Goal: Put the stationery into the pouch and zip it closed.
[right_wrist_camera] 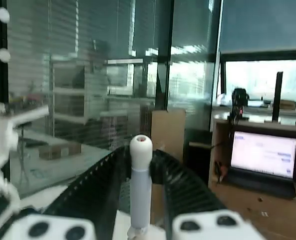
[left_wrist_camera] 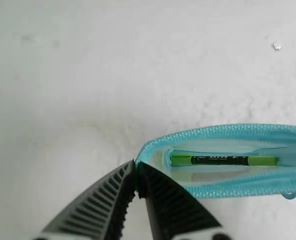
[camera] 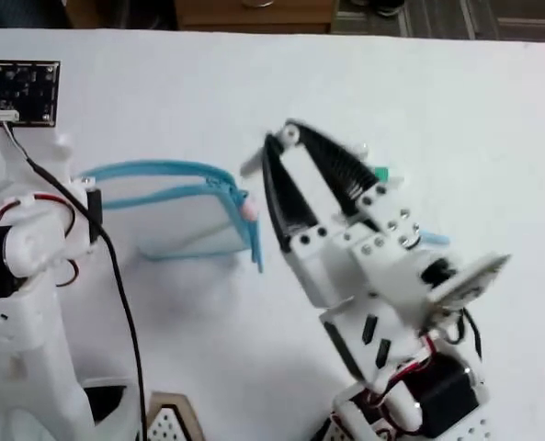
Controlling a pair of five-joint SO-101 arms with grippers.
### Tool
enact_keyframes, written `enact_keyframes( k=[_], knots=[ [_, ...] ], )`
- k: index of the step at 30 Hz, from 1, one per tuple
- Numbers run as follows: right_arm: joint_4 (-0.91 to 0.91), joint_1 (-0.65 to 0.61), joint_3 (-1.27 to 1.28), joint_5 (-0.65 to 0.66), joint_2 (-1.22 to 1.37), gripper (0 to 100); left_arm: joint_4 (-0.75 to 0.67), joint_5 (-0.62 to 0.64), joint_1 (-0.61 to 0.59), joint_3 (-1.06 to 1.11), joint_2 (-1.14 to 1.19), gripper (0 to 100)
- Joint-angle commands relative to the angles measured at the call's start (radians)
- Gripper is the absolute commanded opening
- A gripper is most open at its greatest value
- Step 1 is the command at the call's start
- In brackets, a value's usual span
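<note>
The pouch (camera: 175, 216) is translucent with a blue zip and lies left of the table's middle, its mouth open. In the left wrist view a green pen (left_wrist_camera: 222, 160) lies inside the pouch (left_wrist_camera: 222, 132). My left gripper (left_wrist_camera: 136, 172) is shut on the pouch's end corner; from above it sits at the pouch's left end (camera: 90, 204). My right gripper (camera: 281, 138) hangs just right of the pouch, tilted up toward the room. It is shut on a pale blue pen (right_wrist_camera: 140, 175) with a pink-dotted end, held crosswise at the fingertips.
A black square board (camera: 21, 92) with a cable sits at the far left. A small green item (camera: 380, 173) and a light blue one (camera: 435, 239) peek out from behind the right arm. A perforated wooden piece (camera: 166, 423) lies at the front edge.
</note>
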Motion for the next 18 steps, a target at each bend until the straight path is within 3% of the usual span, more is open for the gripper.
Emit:
enact_keyframes(
  k=[1, 5, 12, 18],
  knots=[
    [-0.027, -0.002, -0.244, -0.058, 0.14, 1.6, 0.005, -0.005, 0.016, 0.069, 0.076, 2],
    [0.019, -0.035, -0.374, -0.114, 0.278, 1.6, 0.005, -0.006, 0.016, 0.069, 0.077, 2],
    [0.125, -0.251, -0.376, -0.112, 0.344, 1.6, 0.005, -0.006, 0.016, 0.069, 0.076, 2],
    [0.071, -0.245, -0.269, -0.112, 0.39, 1.6, 0.005, -0.006, 0.016, 0.069, 0.076, 2]
  ],
)
